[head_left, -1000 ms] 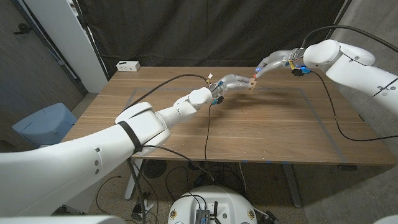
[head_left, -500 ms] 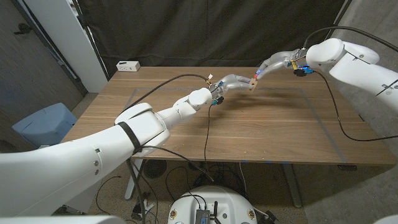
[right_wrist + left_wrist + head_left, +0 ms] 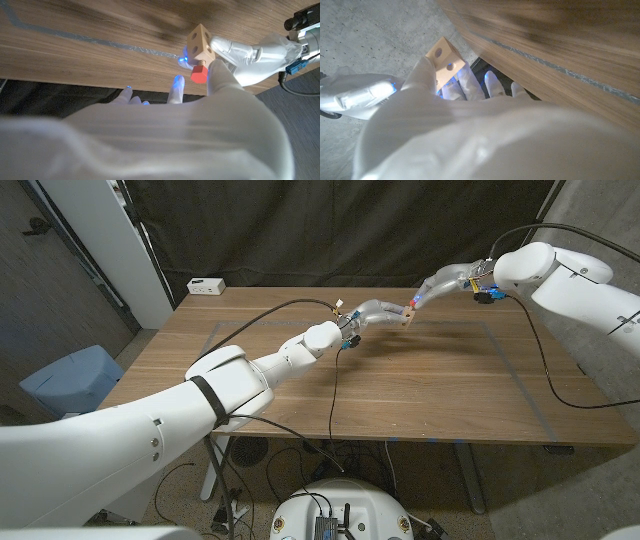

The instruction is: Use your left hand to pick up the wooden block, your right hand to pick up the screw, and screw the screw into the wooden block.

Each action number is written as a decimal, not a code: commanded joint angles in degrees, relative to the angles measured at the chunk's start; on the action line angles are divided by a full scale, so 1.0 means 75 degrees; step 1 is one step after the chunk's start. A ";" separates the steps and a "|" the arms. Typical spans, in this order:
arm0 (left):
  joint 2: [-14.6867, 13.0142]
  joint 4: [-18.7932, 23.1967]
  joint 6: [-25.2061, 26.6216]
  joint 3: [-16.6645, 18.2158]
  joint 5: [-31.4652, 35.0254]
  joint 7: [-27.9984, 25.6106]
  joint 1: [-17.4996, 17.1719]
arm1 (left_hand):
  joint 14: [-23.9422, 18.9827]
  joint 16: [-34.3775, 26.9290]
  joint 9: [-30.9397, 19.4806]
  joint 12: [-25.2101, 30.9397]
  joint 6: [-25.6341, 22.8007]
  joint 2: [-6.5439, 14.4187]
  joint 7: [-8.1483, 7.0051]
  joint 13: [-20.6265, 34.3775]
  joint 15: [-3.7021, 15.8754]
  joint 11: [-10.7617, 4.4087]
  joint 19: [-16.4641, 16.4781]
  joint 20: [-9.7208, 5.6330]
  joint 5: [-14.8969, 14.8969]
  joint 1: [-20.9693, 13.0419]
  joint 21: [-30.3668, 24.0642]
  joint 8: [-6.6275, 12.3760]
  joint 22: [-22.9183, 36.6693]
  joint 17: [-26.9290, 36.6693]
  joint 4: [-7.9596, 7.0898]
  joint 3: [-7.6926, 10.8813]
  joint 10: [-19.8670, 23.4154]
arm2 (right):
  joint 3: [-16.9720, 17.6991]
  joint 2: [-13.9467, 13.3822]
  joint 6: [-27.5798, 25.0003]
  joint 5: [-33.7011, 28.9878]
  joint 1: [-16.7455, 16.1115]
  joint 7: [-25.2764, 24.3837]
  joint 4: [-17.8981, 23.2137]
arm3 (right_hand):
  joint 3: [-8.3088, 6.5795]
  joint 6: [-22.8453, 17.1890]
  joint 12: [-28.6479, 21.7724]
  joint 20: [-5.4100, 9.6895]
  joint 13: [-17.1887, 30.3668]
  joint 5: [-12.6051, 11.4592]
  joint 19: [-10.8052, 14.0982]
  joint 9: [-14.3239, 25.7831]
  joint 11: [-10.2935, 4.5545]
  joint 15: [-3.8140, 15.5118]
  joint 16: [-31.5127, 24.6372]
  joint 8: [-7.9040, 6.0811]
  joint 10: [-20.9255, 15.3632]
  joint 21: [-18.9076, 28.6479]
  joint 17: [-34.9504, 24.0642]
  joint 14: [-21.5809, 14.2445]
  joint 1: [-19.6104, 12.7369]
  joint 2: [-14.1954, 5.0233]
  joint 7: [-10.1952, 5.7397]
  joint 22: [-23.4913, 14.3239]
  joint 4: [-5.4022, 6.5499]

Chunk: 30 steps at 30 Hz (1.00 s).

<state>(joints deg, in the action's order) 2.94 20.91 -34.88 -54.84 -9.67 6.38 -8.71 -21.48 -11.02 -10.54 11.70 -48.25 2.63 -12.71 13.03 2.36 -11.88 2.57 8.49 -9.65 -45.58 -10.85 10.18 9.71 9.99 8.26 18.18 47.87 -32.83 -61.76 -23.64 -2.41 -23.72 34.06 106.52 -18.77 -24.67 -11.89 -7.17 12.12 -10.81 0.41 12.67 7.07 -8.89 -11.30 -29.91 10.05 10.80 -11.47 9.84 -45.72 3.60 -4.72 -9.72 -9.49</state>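
Note:
My left hand [image 3: 372, 311] holds a small wooden block [image 3: 405, 317] in its fingertips, lifted above the far middle of the table. The block [image 3: 445, 59] shows two round holes on one face in the left wrist view. My right hand [image 3: 437, 284] reaches in from the right and touches a screw with a red head [image 3: 199, 74] whose tip is set into the block [image 3: 200, 42]. The red head [image 3: 411, 308] sits just right of the block. The screw's shaft is hidden between block and fingers.
The wooden table [image 3: 400, 390] carries a grey tape outline [image 3: 520, 385]. A white box [image 3: 206, 285] sits at the far left corner. A black cable [image 3: 333, 390] hangs from my left wrist across the table. A blue bin [image 3: 70, 380] stands left of the table.
My right hand has barely moved while staying on the screw. The left hand and block hold still.

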 commanded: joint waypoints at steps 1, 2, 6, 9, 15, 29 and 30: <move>0.0013 0.0001 0.0027 -0.0023 0.0023 0.0004 0.0015 | -0.0029 -0.0020 -0.0031 0.0030 -0.0120 0.0022 -0.0024 0.0024 0.0585 -0.0015 -0.0047 -0.0004 -0.0069 0.0041 -0.0018 0.0102 0.0046 0.0014 -0.0032 0.0035 0.0003 | -0.0009 0.0047 0.0032 -0.0035 -0.0043 -0.0144 -0.0005 | -0.0081 -0.0174 -0.0063 0.0027 0.0018 0.0007 0.0029 0.0049 -0.0005 -0.0028 -0.0051 -0.0095 0.0252 0.0053 0.0004 0.0456 -0.0135 -0.0009 0.0018 -0.0024 -0.0011; 0.0016 0.0001 0.0032 -0.0025 0.0024 0.0004 0.0017 | -0.0032 -0.0021 -0.0031 0.0027 -0.0122 0.0022 -0.0024 0.0023 0.0584 -0.0015 -0.0050 -0.0001 -0.0069 0.0040 -0.0017 0.0103 0.0046 0.0013 -0.0030 0.0036 -0.0002 | -0.0008 0.0051 0.0031 -0.0038 -0.0049 -0.0158 -0.0003 | -0.0087 -0.0213 -0.0070 0.0025 0.0018 0.0006 0.0030 0.0054 -0.0009 -0.0025 -0.0054 -0.0114 0.0234 0.0053 0.0004 0.0448 -0.0147 -0.0010 0.0008 -0.0024 -0.0011; 0.0018 0.0001 0.0046 -0.0038 0.0035 0.0009 0.0026 | -0.0034 -0.0021 -0.0031 0.0023 -0.0122 0.0023 -0.0024 0.0022 0.0583 -0.0014 -0.0047 -0.0006 -0.0070 0.0039 -0.0018 0.0103 0.0046 0.0013 -0.0028 0.0037 -0.0012 | 0.0005 0.0047 0.0001 -0.0042 -0.0075 -0.0201 0.0022 | -0.0116 -0.0373 -0.0102 0.0059 0.0018 -0.0001 0.0071 0.0083 -0.0042 -0.0017 -0.0061 -0.0199 0.0132 0.0065 0.0006 0.0422 -0.0216 -0.0013 -0.0024 -0.0024 -0.0017; 0.0024 0.0000 0.0064 -0.0045 0.0039 0.0005 0.0031 | -0.0032 -0.0020 -0.0031 0.0021 -0.0123 0.0024 -0.0024 0.0021 0.0586 -0.0014 -0.0046 -0.0001 -0.0070 0.0038 -0.0019 0.0103 0.0046 0.0012 -0.0026 0.0038 -0.0018 | 0.0018 0.0038 -0.0012 -0.0040 -0.0098 -0.0231 0.0039 | -0.0136 -0.0500 -0.0112 0.0058 0.0019 -0.0004 0.0090 0.0105 -0.0034 0.0001 -0.0071 -0.0266 0.0087 0.0068 0.0008 0.0390 -0.0260 -0.0023 -0.0023 -0.0024 -0.0014; 0.0038 0.0001 0.0073 -0.0053 0.0031 0.0030 0.0024 | -0.0029 -0.0018 -0.0031 0.0029 -0.0118 0.0027 -0.0025 0.0022 0.0587 -0.0016 -0.0046 -0.0003 -0.0072 0.0035 -0.0020 0.0101 0.0046 0.0011 -0.0020 0.0042 -0.0004 | 0.0016 0.0041 -0.0045 -0.0064 -0.0149 -0.0315 0.0074 | -0.0162 -0.0738 -0.0153 0.0078 0.0018 -0.0002 0.0160 0.0146 -0.0041 0.0022 -0.0097 -0.0395 -0.0065 0.0084 0.0010 0.0301 -0.0331 -0.0021 -0.0005 -0.0024 -0.0010; 0.0005 0.0002 0.0058 -0.0043 0.0041 0.0050 0.0003 | -0.0033 -0.0017 -0.0031 0.0033 -0.0114 0.0031 -0.0024 0.0019 0.0590 -0.0017 -0.0046 0.0004 -0.0074 0.0031 -0.0022 0.0099 0.0046 0.0009 -0.0010 0.0049 0.0004 | -0.0041 0.0156 -0.0055 -0.0200 -0.0143 -0.0508 0.0027 | -0.0204 -0.1398 -0.0269 0.0124 0.0013 0.0007 0.0354 0.0272 -0.0088 0.0088 -0.0170 -0.0783 -0.0531 0.0118 0.0004 0.0045 -0.0463 -0.0036 -0.0129 -0.0025 0.0018; 0.0006 0.0001 0.0073 -0.0044 0.0041 0.0047 0.0006 | -0.0034 -0.0018 -0.0031 0.0033 -0.0114 0.0031 -0.0024 0.0019 0.0590 -0.0017 -0.0045 0.0003 -0.0074 0.0031 -0.0023 0.0099 0.0046 0.0009 -0.0010 0.0049 0.0003 | -0.0047 0.0164 -0.0059 -0.0211 -0.0142 -0.0520 0.0023 | -0.0207 -0.1427 -0.0290 0.0126 0.0013 0.0007 0.0371 0.0284 -0.0092 0.0089 -0.0173 -0.0807 -0.0604 0.0120 0.0005 0.0027 -0.0479 -0.0034 -0.0143 -0.0025 0.0015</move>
<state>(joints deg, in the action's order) 3.10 20.93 -34.48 -55.18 -9.38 6.59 -8.56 -21.48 -11.02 -10.55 11.70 -48.25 2.63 -12.71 13.05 2.36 -11.88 2.57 8.49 -9.96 -45.59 -10.85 10.18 9.71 9.86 8.27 18.18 47.87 -32.74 -61.13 -23.78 -3.16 -24.81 31.18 106.91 -19.90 -34.52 -13.59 -6.04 12.10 -10.81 2.59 14.50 6.22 -8.67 -12.30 -35.40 6.51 11.38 -11.35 10.06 -48.66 3.38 -5.54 -9.72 -9.28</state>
